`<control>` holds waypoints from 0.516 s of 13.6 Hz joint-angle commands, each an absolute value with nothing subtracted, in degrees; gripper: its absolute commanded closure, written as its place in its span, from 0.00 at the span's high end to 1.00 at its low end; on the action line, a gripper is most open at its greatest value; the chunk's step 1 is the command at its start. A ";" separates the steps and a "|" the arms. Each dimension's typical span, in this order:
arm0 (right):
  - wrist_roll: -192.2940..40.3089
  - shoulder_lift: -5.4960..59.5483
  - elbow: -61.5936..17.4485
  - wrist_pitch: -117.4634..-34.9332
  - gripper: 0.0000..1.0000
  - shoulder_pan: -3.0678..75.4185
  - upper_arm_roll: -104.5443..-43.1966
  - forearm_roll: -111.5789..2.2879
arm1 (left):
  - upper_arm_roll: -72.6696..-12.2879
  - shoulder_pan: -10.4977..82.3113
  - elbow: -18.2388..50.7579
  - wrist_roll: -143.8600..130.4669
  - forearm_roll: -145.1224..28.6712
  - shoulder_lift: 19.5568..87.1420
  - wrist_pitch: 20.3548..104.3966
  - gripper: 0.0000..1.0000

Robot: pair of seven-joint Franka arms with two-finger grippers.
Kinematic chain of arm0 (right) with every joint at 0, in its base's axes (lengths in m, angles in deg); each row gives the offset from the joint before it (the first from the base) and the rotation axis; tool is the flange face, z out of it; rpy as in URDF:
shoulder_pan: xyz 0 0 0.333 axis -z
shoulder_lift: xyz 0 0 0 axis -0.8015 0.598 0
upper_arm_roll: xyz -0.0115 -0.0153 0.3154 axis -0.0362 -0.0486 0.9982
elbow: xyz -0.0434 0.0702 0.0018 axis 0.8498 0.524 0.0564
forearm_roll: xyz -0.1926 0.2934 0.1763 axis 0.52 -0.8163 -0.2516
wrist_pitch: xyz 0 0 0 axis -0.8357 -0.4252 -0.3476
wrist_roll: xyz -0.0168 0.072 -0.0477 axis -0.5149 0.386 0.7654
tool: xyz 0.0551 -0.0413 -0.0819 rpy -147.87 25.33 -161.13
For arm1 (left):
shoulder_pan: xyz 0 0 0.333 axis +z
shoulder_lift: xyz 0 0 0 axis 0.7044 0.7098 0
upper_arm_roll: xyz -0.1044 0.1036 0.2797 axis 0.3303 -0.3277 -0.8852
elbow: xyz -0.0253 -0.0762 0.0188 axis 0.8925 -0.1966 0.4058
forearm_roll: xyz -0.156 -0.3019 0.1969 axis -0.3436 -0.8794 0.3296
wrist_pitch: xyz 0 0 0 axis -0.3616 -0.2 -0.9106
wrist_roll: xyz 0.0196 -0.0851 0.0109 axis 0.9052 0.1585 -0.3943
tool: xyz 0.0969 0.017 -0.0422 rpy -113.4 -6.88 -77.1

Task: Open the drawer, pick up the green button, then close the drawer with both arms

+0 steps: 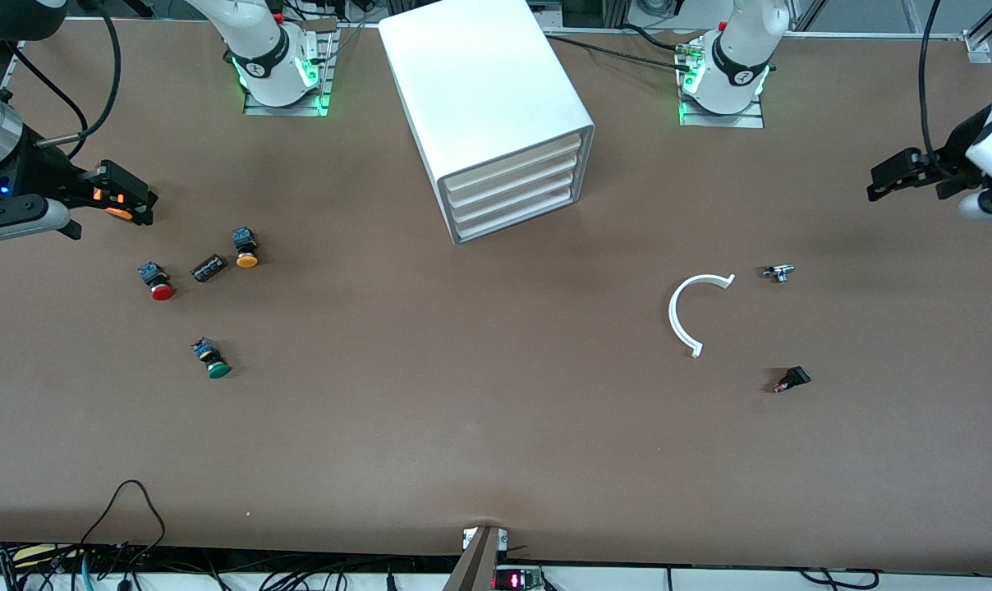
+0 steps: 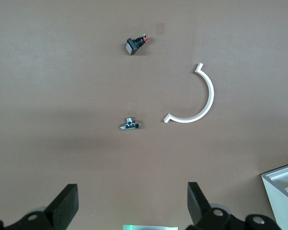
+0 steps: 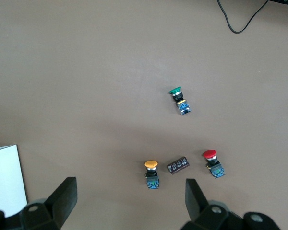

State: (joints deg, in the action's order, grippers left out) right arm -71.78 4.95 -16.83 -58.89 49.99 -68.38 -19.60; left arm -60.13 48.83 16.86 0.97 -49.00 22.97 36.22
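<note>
The button [image 1: 211,359] lies on its side on the surface toward the right arm's end, small, light and rigid, so take its dark body with either pincer, both now spread apart and empty.

- The right arm [image 1: 258,49] rises from its base and leaves the front view, then comes back in at the right arm's end of the table.
- The right gripper [image 1: 130,197] hangs in the air over that end, holding nothing, its fingers [image 3: 62,196] spread wide.
- The left arm [image 1: 738,57] rises from its base in the same way and re-enters at the left arm's end.
- The left gripper [image 1: 886,182] hovers there, holding nothing, its fingers [image 2: 65,203] wide apart.
</note>
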 commanded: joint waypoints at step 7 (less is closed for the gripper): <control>-72.76 5.14 -15.69 -57.96 1.00 49.76 -68.33 -19.38 | -60.36 48.82 18.50 3.89 -46.16 21.31 36.62 1.00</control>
